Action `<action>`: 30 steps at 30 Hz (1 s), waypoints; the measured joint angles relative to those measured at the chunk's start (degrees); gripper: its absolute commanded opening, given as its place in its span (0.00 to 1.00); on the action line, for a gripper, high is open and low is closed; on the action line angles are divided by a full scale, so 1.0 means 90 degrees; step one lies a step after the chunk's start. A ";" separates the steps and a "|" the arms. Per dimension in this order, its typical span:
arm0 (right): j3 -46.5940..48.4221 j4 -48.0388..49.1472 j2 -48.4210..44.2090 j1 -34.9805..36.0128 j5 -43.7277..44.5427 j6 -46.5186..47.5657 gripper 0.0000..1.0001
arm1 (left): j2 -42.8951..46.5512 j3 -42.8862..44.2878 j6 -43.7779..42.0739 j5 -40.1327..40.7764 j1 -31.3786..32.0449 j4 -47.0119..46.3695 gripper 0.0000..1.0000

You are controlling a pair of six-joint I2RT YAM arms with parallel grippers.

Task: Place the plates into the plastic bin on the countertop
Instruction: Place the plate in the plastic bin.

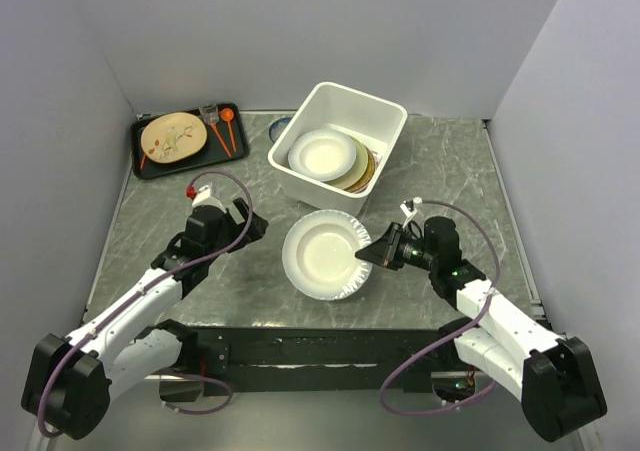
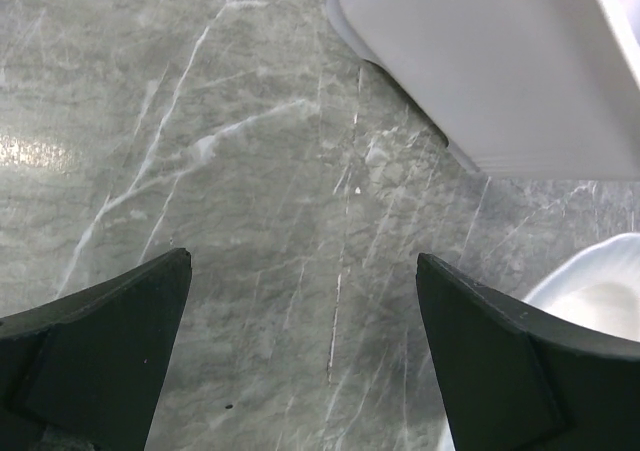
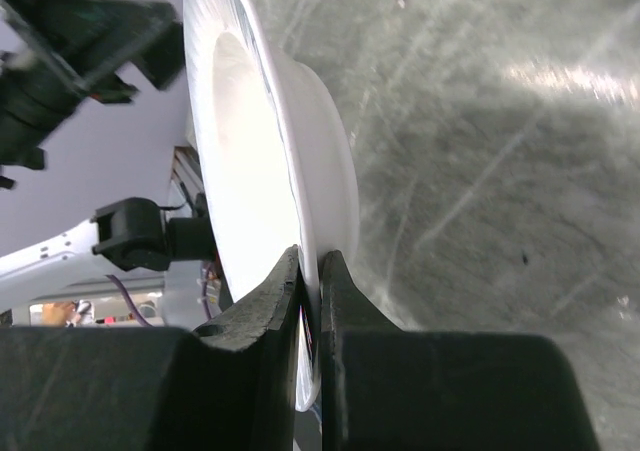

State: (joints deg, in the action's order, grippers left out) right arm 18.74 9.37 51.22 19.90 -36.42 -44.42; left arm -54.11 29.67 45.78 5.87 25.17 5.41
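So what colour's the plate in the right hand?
It's a white round plate, ribbed rim; clearest in top external view.

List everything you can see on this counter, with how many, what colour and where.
countertop: one, dark grey-green with white veins, under everything
bin: one, white, back centre
stacked plates: several, exact count unclear, white on top with a yellow edge beneath, inside the bin
plate: one, white, in front of the bin, rim pinched by the right gripper
tray: one, black, back left
patterned plate: one, cream with twigs, on the tray
utensils: two, orange, on the tray's right side
dish: one, dark blue rim, behind the bin's left corner, mostly hidden
left gripper: open, black, over bare countertop left of the plate
right gripper: shut on the plate's rim, black
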 measured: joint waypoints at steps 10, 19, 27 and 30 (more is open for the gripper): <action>0.0425 0.0097 0.0192 0.0000 -0.0049 -0.0017 0.00 | -0.0240 -0.0046 0.0017 -0.0051 0.0000 -0.0056 0.99; 0.0605 -0.0238 -0.0090 -0.0002 0.0172 -0.0112 0.00 | -0.0937 -0.0046 0.0015 -0.0391 0.0000 -0.0425 0.99; 0.1496 -0.0284 0.0257 -0.0007 0.0257 -0.0180 0.00 | -0.1117 -0.0046 -0.0002 -0.0605 0.0002 -0.0537 0.99; 0.1817 -0.0279 0.0578 -0.0019 0.0260 -0.0180 0.00 | -0.1117 -0.0046 -0.0002 -0.0653 0.0002 -0.0551 0.99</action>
State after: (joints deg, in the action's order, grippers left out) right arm 35.09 6.85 56.42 19.73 -34.09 -46.04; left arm -64.16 29.26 45.76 -0.01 25.19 0.45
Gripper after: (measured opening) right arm 0.124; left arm 0.994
